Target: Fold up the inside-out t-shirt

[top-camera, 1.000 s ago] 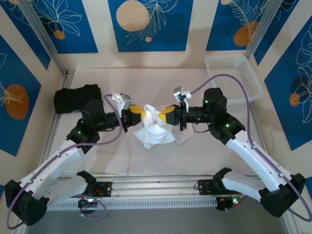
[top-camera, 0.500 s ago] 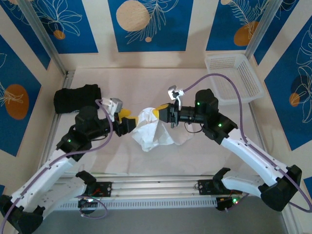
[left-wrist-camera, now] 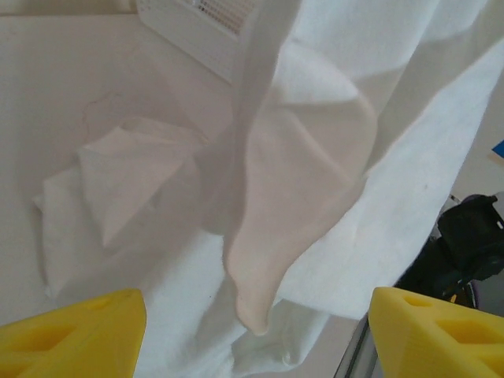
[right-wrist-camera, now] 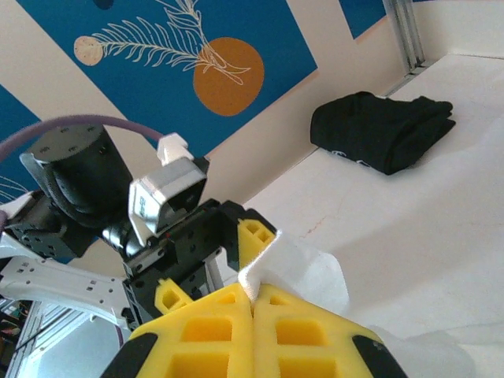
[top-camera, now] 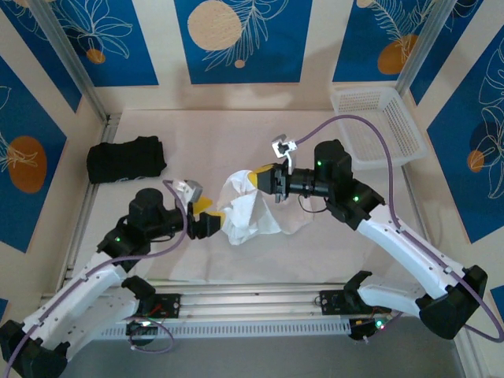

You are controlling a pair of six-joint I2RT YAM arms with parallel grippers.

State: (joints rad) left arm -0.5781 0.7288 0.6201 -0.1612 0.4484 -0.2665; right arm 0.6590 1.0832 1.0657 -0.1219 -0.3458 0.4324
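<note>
Hanging t-shirt (top-camera: 246, 211): white and thin, bunched near the middle of the table (top-camera: 339, 248). Its upper edge is lifted and the rest drapes down onto the table top. From the left wrist (left-wrist-camera: 315, 157) a long soft fold dangles in front of the camera, with more cloth spread flat behind it.
Right pincer (top-camera: 257, 179): at the shirt's 12 o'clock edge. The yellow fingers are pressed together on a pinch of the white cloth. From the right wrist (right-wrist-camera: 253, 295) a small peak of fabric (right-wrist-camera: 303, 268) rises from between the closed tips.
Left pincer (top-camera: 213, 219): at the shirt's 8 o'clock side, low and just beside the cloth. From the left wrist (left-wrist-camera: 257, 315) the jaws stand wide apart, one yellow fingertip in each lower corner, gripping nothing. Cloth lies across the gap, and I cannot tell whether it touches either finger.
Black folded garment (top-camera: 126, 160): at 10 o'clock on the table, well apart from the shirt.
White basket (top-camera: 378, 126): at 2 o'clock, in the far corner, well apart from the shirt.
</note>
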